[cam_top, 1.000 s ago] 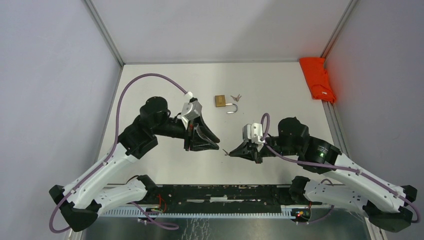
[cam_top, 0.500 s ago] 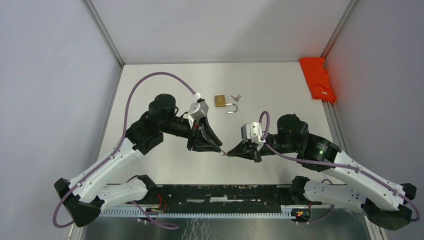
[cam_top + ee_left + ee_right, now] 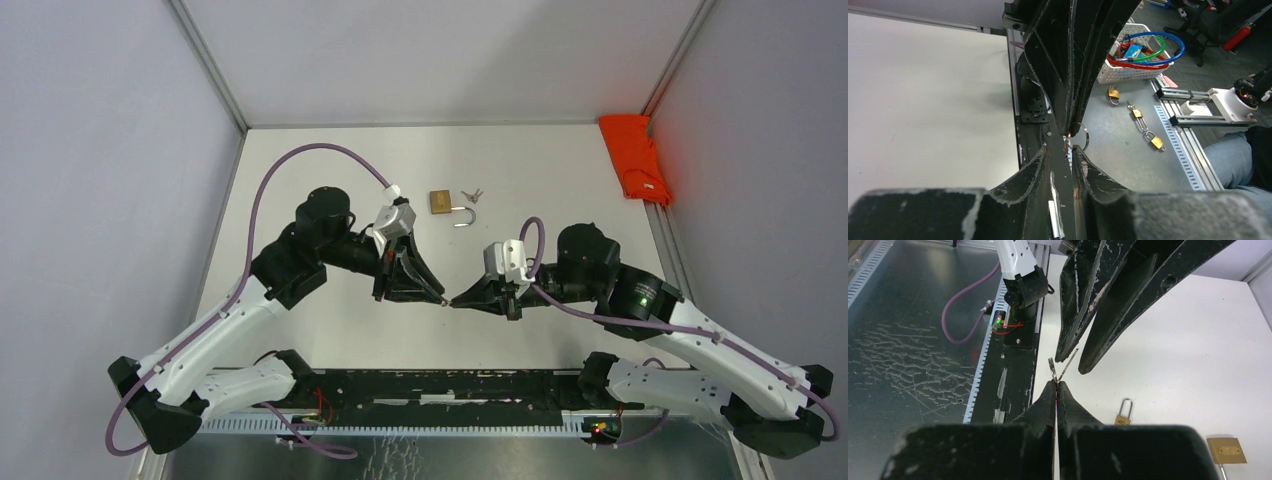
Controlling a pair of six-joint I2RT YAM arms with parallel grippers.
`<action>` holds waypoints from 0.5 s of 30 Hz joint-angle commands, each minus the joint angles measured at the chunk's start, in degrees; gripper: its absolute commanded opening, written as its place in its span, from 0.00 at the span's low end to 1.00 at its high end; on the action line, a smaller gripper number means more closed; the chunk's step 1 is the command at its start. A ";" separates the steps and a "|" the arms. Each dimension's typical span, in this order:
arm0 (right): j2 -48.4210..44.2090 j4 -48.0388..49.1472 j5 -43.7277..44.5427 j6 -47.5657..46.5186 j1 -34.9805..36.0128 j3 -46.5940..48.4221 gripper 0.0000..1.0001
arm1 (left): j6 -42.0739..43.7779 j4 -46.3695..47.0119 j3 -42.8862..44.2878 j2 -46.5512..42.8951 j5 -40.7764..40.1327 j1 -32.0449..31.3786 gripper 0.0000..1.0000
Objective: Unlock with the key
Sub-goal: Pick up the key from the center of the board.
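My right gripper (image 3: 457,299) is shut on a small key (image 3: 1066,365) with a ring, held above the table's middle. The left gripper (image 3: 440,297) meets it tip to tip and is open. Its fingers (image 3: 1040,162) stand on either side of the key (image 3: 1067,143) with a narrow gap. In the right wrist view my gripper (image 3: 1055,382) pinches the key, which points up between the left arm's two fingers (image 3: 1075,310). A brass padlock (image 3: 439,201) lies farther back, its shackle (image 3: 463,217) swung out. A smaller padlock (image 3: 1122,413) lies on the table below the grippers.
Loose keys (image 3: 473,195) lie beside the brass padlock. An orange object (image 3: 633,155) sits at the back right edge. A black rail (image 3: 450,385) runs along the near edge between the arm bases. Off the table are a white basket (image 3: 1143,70) and more padlocks (image 3: 1113,93).
The left gripper has moved slightly right to the right gripper's tip, and its jaws have narrowed around the key. The right gripper has stayed shut, shifting only slightly.
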 commanded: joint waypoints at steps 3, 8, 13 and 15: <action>0.37 2.53 -1.46 -0.77 -0.13 3.11 0.00 | 0.53 2.36 1.72 0.36 2.00 -0.15 0.26; 0.92 2.65 -1.37 -0.86 -0.14 3.09 0.00 | -0.35 4.17 1.05 -0.57 1.91 -0.15 0.22; 1.42 3.01 -1.06 -0.99 -0.12 3.11 0.00 | -3.26 8.29 -0.33 -2.46 1.95 -0.15 0.19; 1.51 3.36 -1.02 -0.87 -0.14 3.11 0.00 | -3.26 8.32 -0.55 -3.11 1.99 -0.11 0.14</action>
